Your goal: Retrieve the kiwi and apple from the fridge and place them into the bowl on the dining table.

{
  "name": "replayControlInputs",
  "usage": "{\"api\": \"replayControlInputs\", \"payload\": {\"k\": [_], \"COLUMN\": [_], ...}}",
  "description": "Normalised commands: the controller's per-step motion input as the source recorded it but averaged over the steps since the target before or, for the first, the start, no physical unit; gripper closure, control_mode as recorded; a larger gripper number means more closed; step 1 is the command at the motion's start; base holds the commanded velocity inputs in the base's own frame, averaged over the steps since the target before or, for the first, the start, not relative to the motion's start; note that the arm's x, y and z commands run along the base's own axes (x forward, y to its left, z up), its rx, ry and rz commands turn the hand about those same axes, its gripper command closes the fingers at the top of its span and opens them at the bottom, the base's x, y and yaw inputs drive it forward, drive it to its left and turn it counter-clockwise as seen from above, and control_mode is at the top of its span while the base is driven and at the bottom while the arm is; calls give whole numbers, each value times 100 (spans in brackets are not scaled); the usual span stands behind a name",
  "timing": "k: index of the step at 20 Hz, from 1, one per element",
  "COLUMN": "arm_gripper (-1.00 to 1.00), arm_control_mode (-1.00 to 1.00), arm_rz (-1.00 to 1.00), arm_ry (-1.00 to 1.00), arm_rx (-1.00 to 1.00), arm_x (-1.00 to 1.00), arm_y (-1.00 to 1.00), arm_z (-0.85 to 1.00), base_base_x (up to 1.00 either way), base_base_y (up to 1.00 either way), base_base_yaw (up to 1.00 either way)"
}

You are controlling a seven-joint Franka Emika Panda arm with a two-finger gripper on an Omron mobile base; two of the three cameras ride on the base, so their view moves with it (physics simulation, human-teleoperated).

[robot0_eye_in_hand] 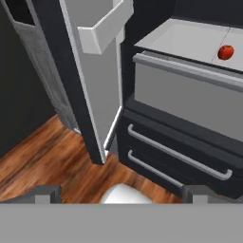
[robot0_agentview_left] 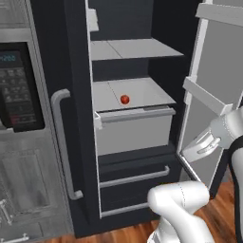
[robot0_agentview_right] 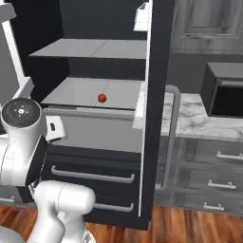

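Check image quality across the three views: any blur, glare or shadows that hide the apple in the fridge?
Left base view: flat even render light, slightly soft, apple clear on the pale shelf, fridge interior dark above. Right base view: same, apple crisp enough, no glare. Hand view: tilted, apple sharp near the right edge with a small highlight; fingers open, dim at the bottom.

The apple (robot0_agentview_left: 125, 99) is glossy red. The fridge (robot0_agentview_left: 78, 118) is dark charcoal with silver handles (robot0_agentview_left: 64, 142) and light grey shelves (robot0_agentview_left: 137, 92). The floor (robot0_eye_in_hand: 42, 163) is reddish-brown wood. The worktop (robot0_agentview_right: 194, 118) is white, grey-veined marble.
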Motion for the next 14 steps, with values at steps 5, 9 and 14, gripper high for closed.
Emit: {"api": "replayControlInputs", "payload": {"k": [5, 9, 14], "arm_gripper": [-100, -100, -100], "arm_control_mode": [100, 100, 100], "arm_rz": [0, 0, 0], "arm_ry": [0, 0, 0], "arm_rx": [0, 0, 0], "arm_x": [0, 0, 0], "arm_y": [0, 0, 0], "arm_z": [0, 0, 0], "base_base_x": [68, 70, 71], "base_base_y": [0, 0, 0], "base_base_yaw": [0, 0, 0]}}
